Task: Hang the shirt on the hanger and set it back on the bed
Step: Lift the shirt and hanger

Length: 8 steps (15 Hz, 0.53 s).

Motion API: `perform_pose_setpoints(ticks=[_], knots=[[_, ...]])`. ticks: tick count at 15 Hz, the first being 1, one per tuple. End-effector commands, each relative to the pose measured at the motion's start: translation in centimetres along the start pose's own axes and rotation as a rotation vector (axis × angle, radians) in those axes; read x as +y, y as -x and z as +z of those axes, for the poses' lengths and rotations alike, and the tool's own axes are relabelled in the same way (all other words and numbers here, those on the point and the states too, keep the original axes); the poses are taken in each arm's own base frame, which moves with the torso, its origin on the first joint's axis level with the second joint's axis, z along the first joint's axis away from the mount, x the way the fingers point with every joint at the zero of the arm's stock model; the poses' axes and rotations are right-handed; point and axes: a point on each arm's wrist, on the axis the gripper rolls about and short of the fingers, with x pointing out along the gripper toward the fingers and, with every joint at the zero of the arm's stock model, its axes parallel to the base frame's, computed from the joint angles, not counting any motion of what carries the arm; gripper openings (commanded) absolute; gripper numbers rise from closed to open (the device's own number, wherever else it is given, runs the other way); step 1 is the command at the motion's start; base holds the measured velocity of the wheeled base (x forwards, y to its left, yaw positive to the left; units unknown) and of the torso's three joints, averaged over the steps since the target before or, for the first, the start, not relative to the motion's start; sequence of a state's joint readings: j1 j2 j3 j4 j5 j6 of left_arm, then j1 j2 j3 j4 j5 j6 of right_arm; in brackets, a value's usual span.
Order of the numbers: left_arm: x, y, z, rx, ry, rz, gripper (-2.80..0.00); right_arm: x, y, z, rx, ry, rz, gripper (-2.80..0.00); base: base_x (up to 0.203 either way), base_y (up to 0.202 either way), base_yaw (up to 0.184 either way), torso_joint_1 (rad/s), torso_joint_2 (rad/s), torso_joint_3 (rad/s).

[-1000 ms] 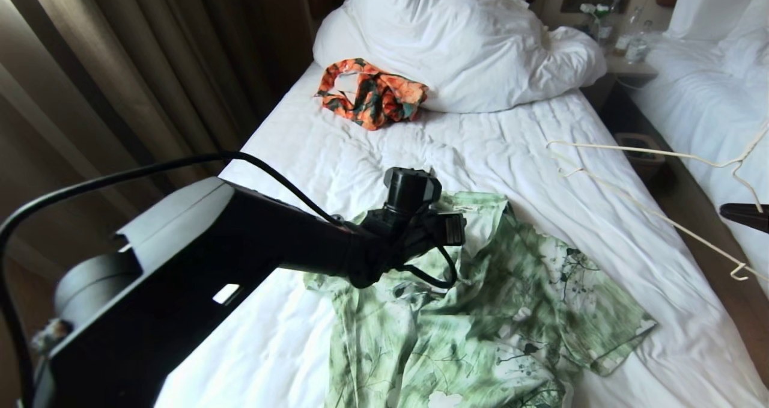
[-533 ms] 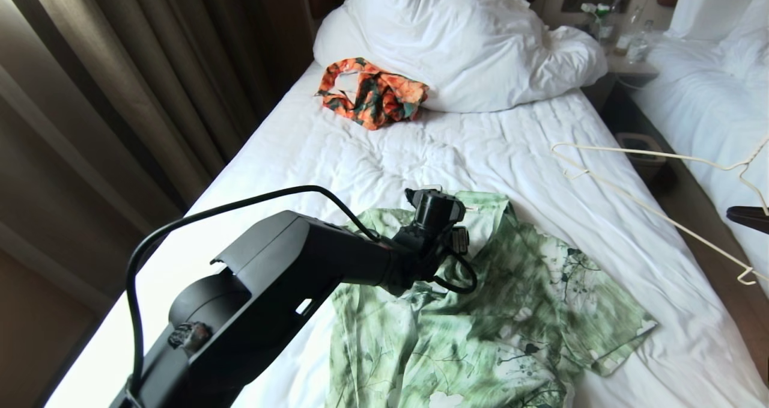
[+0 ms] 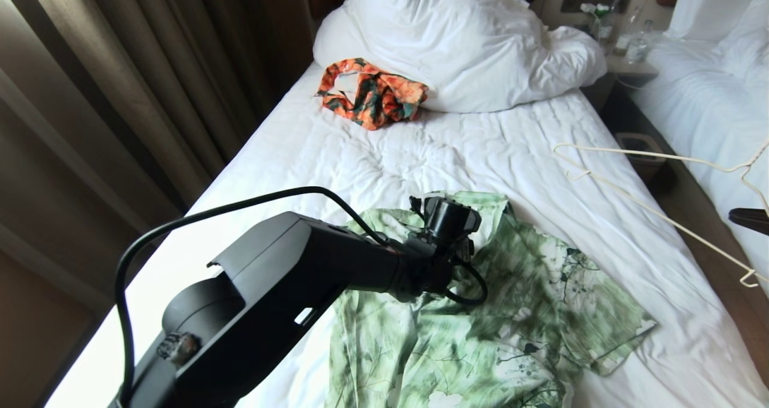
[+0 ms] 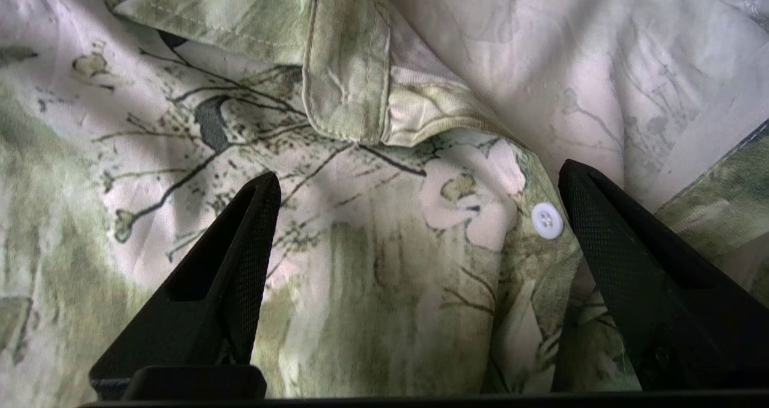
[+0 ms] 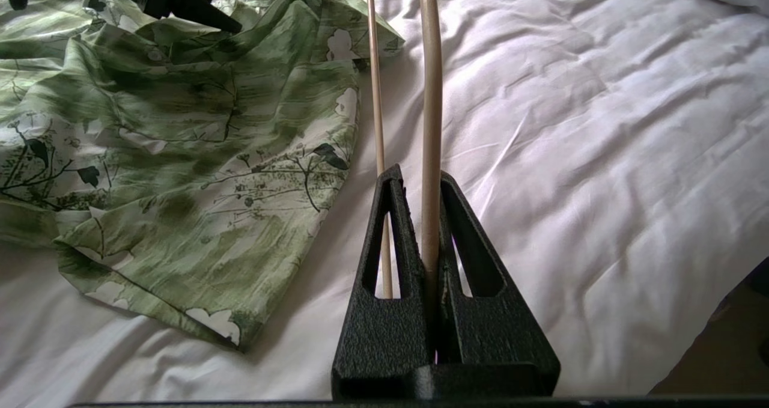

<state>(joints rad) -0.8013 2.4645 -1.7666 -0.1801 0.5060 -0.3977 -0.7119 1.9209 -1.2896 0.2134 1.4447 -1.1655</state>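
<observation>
With its jaws spread wide and empty just above the collar, the left gripper (image 4: 414, 182) may pinch both layers of the thin green leaf-print shirt (image 3: 480, 312), which lies crumpled on the white-sheeted bed (image 3: 372, 149). Beyond the shirt's far sleeve, the thin cream wire hanger (image 3: 655, 213) is clamped by the tightly closed right gripper (image 5: 423, 182) and could twist in it.

In the head view the left arm (image 3: 288, 288) covers the shirt (image 3: 516, 312)'s collar, and the picture's lower edge crops the hem. The right gripper (image 3: 748, 219) is mostly beyond the right edge. The hanger (image 3: 655, 213)'s hook runs off there too. Small bottles (image 3: 634, 38) on the nightstand stay indistinct.
</observation>
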Motion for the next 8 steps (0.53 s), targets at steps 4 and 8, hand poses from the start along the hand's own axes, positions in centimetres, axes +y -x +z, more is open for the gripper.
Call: perform_pose_setpoints(ticks=[4, 8], knots=[[-1.0, -0.2, 0.8, -0.015, 0.041, -0.007, 0.00, 0.4, 0.2, 0.2, -0.006, 0.007, -0.001, -2.80, 0.000, 0.000, 0.000, 0.000, 0.00, 0.000], [-0.4, -2.2, 0.7, -0.024, 0.056, 0.006, 0.00, 0.4, 0.3, 0.1, -0.004, 0.005, -0.005, -2.80, 0.000, 0.000, 0.000, 0.000, 0.00, 0.000]])
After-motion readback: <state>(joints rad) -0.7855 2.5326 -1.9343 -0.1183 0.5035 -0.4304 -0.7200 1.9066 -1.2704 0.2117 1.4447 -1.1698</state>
